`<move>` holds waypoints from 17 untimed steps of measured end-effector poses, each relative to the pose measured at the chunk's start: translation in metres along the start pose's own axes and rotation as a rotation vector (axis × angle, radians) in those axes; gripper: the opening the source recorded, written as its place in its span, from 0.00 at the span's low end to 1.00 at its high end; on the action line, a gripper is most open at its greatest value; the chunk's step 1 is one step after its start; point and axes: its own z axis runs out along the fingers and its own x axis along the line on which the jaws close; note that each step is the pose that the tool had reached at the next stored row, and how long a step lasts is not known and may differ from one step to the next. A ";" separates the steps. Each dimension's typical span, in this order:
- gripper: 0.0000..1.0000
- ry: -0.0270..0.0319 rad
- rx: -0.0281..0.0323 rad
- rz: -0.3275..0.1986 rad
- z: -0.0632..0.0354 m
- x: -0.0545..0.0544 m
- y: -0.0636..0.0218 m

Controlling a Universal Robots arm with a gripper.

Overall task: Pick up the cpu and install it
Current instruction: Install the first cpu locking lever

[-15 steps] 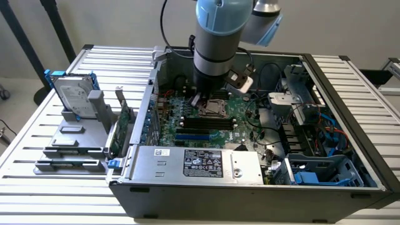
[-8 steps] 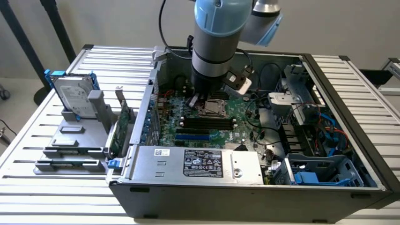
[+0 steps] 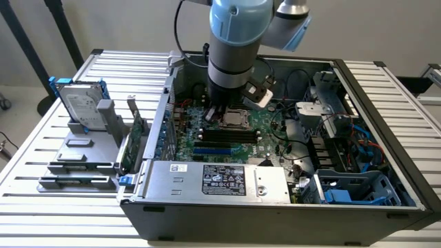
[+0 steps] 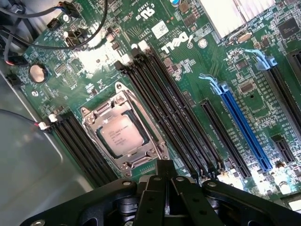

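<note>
Claw point(image 4: 164, 181) shut, hanging over the motherboard point(image 4: 197, 80) inside the open case point(image 3: 386, 155). Directly under it the socket frame point(image 4: 123, 135), cpu point(image 4: 121, 134) seated, air above it free. Beside the claw, black memory slots point(image 4: 178, 117) lie low. Farther off, loose cables point(image 4: 56, 28) cross the board; power supply box point(image 3: 214, 181) and drive cage point(image 3: 331, 103) wall the bay.

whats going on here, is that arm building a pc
A robot arm is reaching down into an open computer case, over the motherboard. The cpu sits in its socket on the board. The gripper hovers just above it, jaws shut and holding nothing. A hard drive stands in a rack outside the case.
</note>
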 end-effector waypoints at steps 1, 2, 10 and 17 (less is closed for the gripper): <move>0.11 0.0000 -0.0001 0.000 0.0015 -0.001 -0.0009; 0.11 0.0001 -0.0003 0.001 0.0030 -0.002 -0.0022; 0.11 -0.0005 -0.0017 0.004 0.0120 -0.006 -0.0078; 0.11 -0.0002 -0.0019 0.004 0.0195 -0.006 -0.0079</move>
